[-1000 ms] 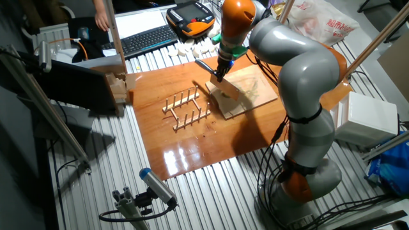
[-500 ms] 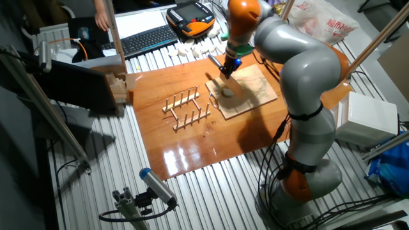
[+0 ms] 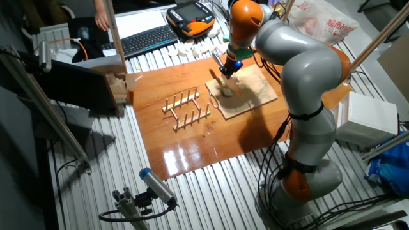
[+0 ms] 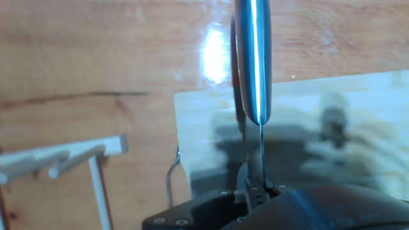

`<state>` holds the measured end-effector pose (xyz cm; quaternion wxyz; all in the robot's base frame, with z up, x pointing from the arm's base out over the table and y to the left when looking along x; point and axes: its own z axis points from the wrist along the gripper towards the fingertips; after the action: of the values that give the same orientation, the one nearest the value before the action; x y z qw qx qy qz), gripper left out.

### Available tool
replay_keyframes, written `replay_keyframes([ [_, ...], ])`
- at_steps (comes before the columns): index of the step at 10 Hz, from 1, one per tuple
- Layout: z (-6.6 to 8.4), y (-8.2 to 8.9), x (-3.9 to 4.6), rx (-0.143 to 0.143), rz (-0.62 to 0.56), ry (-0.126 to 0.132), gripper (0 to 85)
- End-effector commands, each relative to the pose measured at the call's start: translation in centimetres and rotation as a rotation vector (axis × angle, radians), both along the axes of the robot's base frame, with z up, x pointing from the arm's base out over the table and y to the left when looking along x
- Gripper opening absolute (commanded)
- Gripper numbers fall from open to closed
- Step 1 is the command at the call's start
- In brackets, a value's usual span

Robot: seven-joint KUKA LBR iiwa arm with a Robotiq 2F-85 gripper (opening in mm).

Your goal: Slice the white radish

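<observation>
Cutting board (image 3: 246, 92) | white radish (image 3: 227, 91) just below claw (image 3: 225, 72) | knife (image 4: 251, 57) apparently gripped

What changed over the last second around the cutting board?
The gripper, holding the knife, moved from the cutting board's back-left corner toward the back right and lowered slightly, uncovering the white radish on the board. The radish, board, wooden rack and white blocks stayed where they were.
</observation>
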<state>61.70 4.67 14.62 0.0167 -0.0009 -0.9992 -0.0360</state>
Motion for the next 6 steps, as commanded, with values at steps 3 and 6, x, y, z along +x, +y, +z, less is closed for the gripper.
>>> replay_keyframes([
  [3,-0.8,-1.3,-0.55,-0.040,-0.480,-0.048,0.0],
  [6,-1.6,-1.2,-0.32,-0.030,-0.568,-0.055,0.0],
])
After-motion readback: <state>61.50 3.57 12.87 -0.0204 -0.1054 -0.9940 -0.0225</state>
